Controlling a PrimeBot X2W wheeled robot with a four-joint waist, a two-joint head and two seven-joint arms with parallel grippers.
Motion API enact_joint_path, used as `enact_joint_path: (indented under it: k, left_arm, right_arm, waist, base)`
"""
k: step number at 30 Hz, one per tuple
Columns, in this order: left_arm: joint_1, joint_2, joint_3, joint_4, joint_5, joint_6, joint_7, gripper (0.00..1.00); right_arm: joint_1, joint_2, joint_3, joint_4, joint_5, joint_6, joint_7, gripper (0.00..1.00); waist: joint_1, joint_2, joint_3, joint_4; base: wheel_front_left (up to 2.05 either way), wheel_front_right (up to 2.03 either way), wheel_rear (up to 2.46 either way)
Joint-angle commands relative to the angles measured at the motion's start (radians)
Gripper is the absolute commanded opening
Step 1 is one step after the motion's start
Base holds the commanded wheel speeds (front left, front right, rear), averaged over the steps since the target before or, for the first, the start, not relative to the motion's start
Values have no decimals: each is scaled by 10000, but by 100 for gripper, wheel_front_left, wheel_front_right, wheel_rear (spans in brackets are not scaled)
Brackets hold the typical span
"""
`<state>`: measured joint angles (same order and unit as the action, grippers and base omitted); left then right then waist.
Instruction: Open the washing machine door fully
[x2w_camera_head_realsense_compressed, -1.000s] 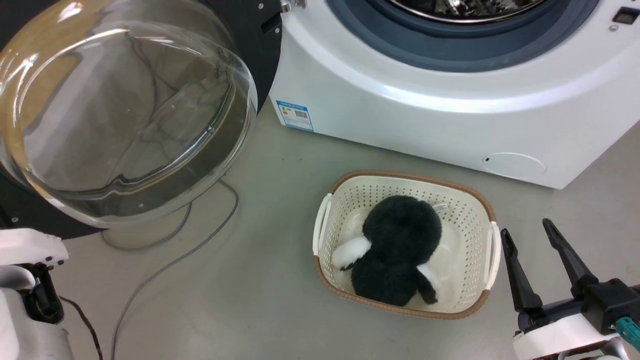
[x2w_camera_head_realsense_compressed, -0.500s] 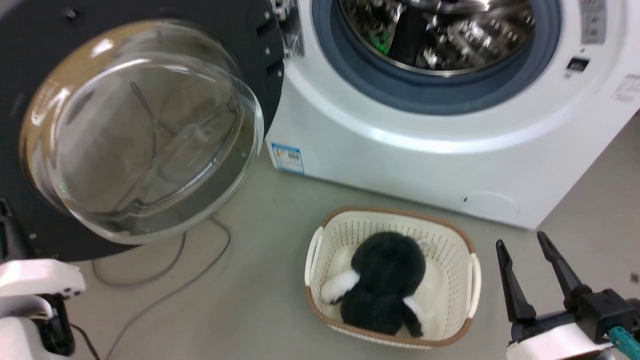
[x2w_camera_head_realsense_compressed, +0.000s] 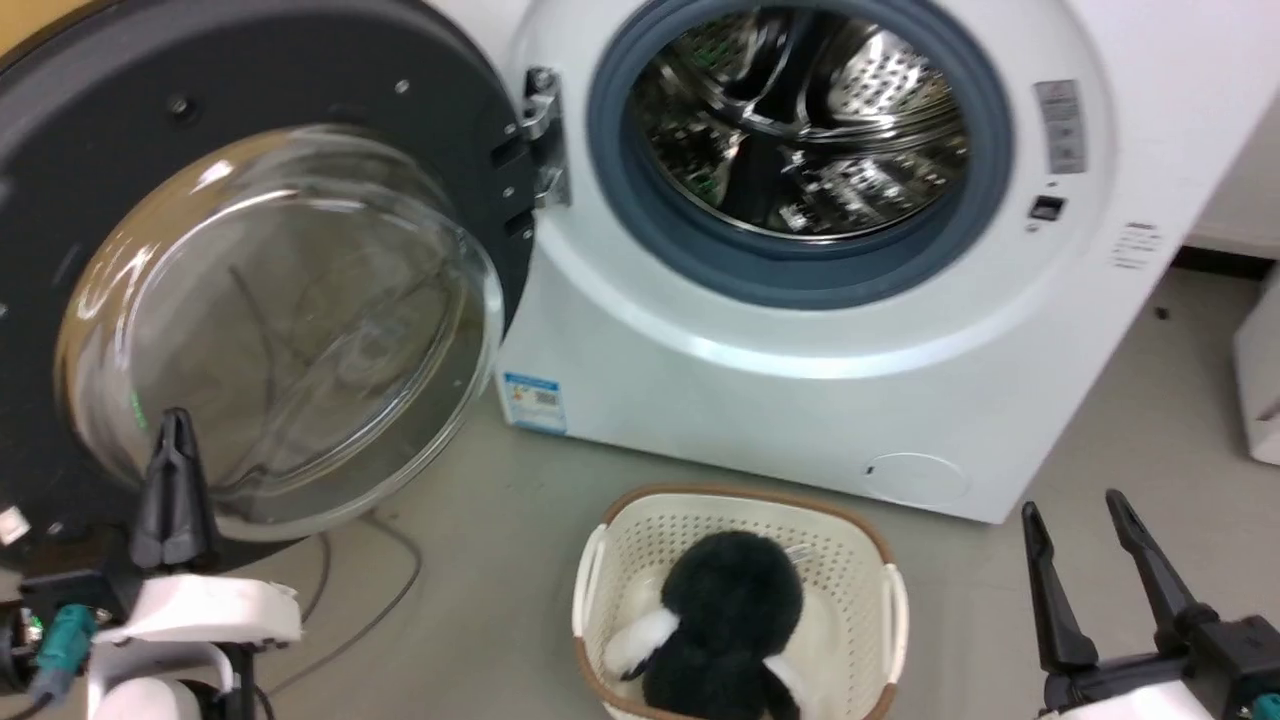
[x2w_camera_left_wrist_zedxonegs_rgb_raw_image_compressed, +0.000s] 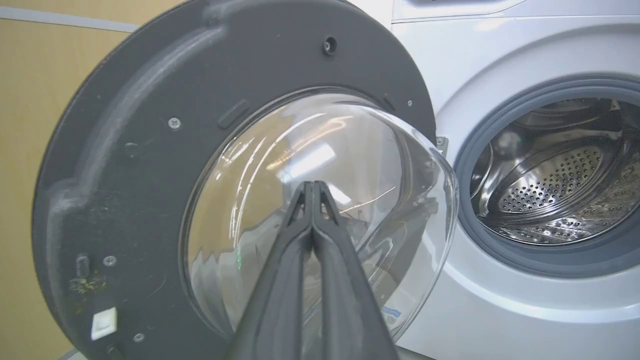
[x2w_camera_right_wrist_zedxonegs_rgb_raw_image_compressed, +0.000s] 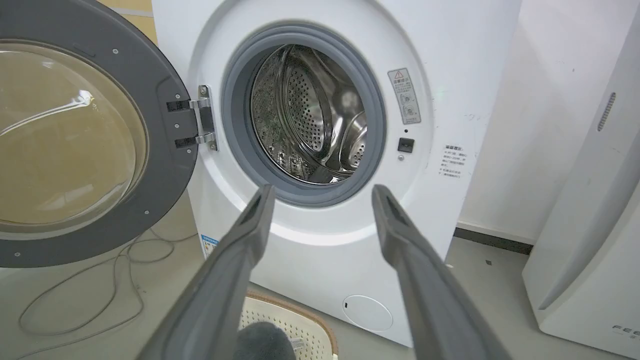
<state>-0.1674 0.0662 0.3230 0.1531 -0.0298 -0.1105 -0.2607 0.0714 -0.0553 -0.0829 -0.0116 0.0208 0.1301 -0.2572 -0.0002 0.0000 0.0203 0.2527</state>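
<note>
– Down by the robot's own arms, how do the pincers stand?
– Left pincer (x2w_camera_head_realsense_compressed: 177, 420) has its fingers pressed together on nothing, tips before the door's glass bowl. I cannot tell whether they touch it. Right pincer (x2w_camera_head_realsense_compressed: 1072, 503) is spread and empty.
– What lies on the floor?
– Between them, a cream basket (x2w_camera_head_realsense_compressed: 740, 490) holds a black-and-white plush toy (x2w_camera_head_realsense_compressed: 735, 620). A grey cable (x2w_camera_head_realsense_compressed: 418, 572) loops under the door.
– And the door?
– The washing machine door (x2w_camera_head_realsense_compressed: 300, 130) is swung wide left on its hinge (x2w_camera_head_realsense_compressed: 540, 130), clear of the washing machine (x2w_camera_head_realsense_compressed: 760, 400), so the steel drum (x2w_camera_head_realsense_compressed: 800, 130) is exposed.
– Any writing?
– The blue label (x2w_camera_head_realsense_compressed: 533, 402) and warning sticker (x2w_camera_right_wrist_zedxonegs_rgb_raw_image_compressed: 404, 96) are too small to read. Farther right, a white appliance (x2w_camera_right_wrist_zedxonegs_rgb_raw_image_compressed: 590, 225) is lettered "FEE", the rest cut off.
</note>
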Motion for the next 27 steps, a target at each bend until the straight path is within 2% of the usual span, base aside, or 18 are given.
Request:
enact_joint_path:
  k: [1,12,27]
  left_arm:
    - [239,-50,-206,-165,-34,-69,-11,100]
    - [1248,-141,-1396,-791,-173,-64,-11,100]
    - [2074,-158,-2467,-813,-57,478,-11,100]
  right_arm:
    - [153,44,-58,-106,29,6,-46,100]
    - [341,49,-165,-370,250,6,-46,100]
    - [504,50,65,-376,424,6,-46,100]
  waist:
    - [2,0,-152,-240]
    - [2,0,-398,-1291]
    - [2,0,-488,-2645]
  base:
    - [0,0,0]
    - [0,0,0]
    - [0,0,0]
